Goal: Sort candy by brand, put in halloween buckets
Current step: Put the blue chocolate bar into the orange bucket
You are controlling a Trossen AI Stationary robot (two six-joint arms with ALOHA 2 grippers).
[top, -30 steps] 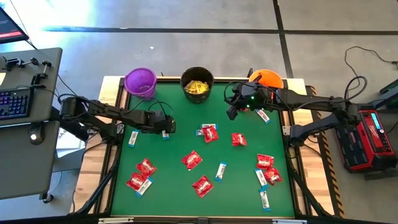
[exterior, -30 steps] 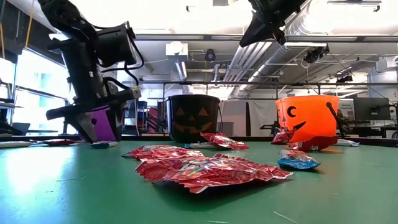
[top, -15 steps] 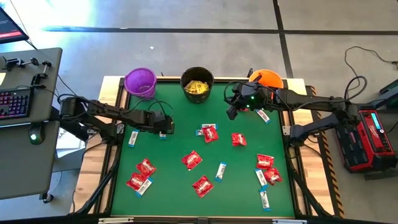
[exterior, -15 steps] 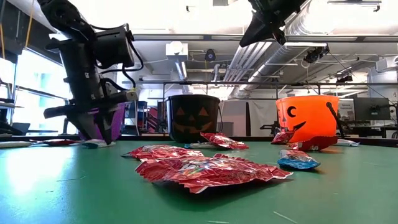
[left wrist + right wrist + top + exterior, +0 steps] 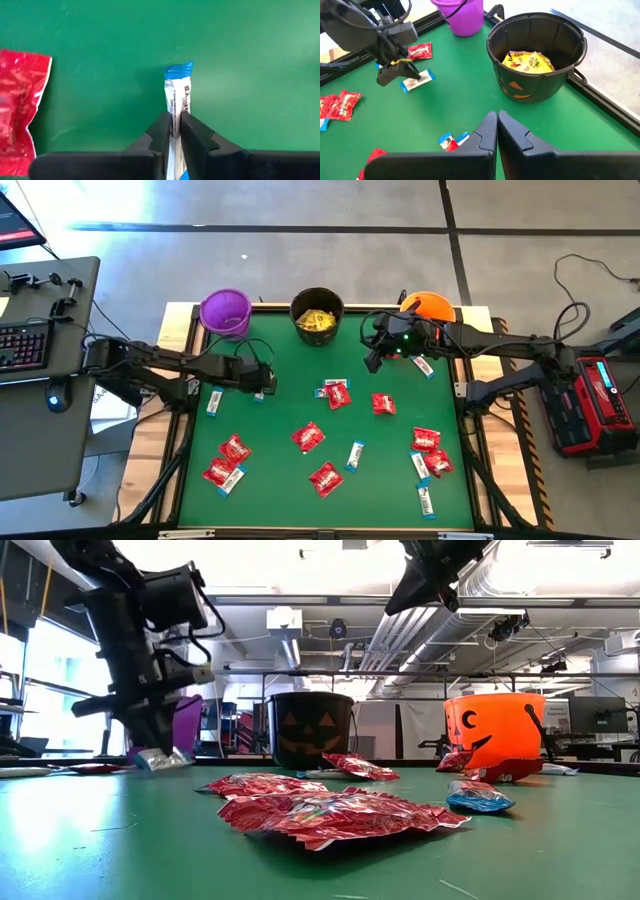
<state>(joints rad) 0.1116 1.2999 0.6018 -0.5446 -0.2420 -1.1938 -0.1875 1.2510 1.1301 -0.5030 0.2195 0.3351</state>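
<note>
Green table (image 5: 290, 410), glossy red packets (image 5: 308, 437) scattered across it. White-and-blue bar (image 5: 178, 102) pinched between black fingers (image 5: 162, 135). 3 buckets: purple bucket (image 5: 225, 311), black bucket (image 5: 535, 55) with an orange face and yellow packets (image 5: 527, 62) inside, orange bucket (image 5: 493, 727) with a dark face pattern.

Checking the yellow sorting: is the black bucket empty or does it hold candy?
It holds candy. The black bucket has yellow packets in its bottom; they also show from above.
</note>
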